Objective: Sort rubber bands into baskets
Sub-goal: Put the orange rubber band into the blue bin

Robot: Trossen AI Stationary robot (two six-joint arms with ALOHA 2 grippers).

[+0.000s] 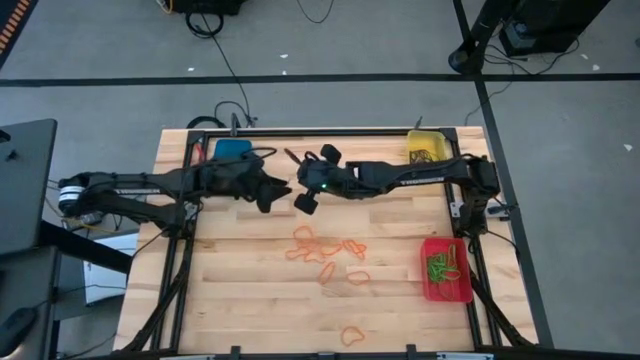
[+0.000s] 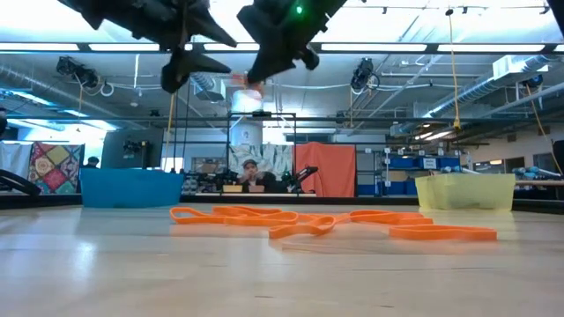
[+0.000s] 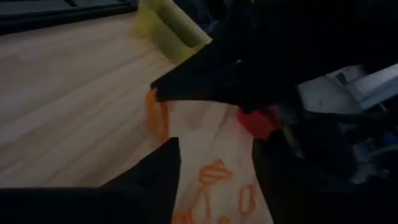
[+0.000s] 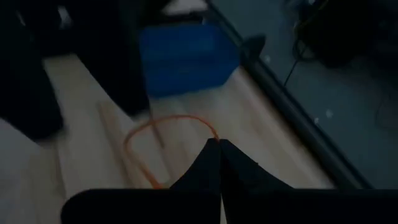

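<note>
Pale wooden table (image 1: 250, 300) carries orange rubber bands (image 1: 325, 250); left claw (image 1: 278, 190) open, right claw (image 1: 303, 190) pinching one.

Both arms crowd the upper middle of the high view, the left gripper (image 1: 272, 190) nearly touching the right gripper (image 1: 308, 188). Lower left table (image 1: 230, 300) lies bare; orange rubber bands (image 1: 325, 255) litter the centre.
</note>
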